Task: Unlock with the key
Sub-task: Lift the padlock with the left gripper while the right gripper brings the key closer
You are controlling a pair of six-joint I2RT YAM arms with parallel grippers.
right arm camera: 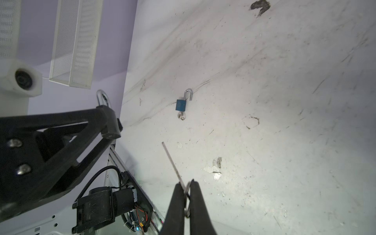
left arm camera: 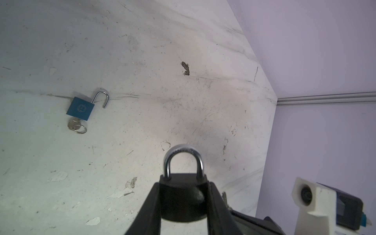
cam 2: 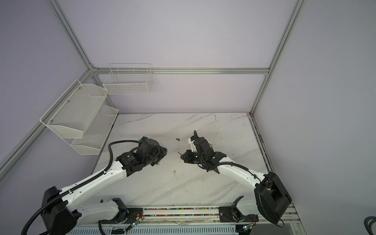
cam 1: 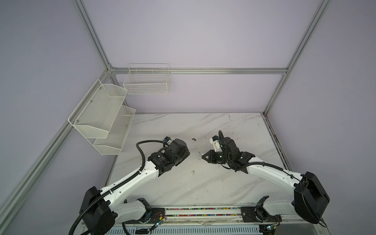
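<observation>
Right gripper: jaws pressed together, pinching thin silver metal key at ring end; blade juts ahead of fingertips. Left gripper clamps black padlock with silver shackle by body sides, shackle pointing out past tips. Lock sits ahead of key tip, near, not touching. Keyway hidden; likely on end opposite shackle. You'd need blade axis lined with it. Blue open padlock farther ahead: leave it.
</observation>
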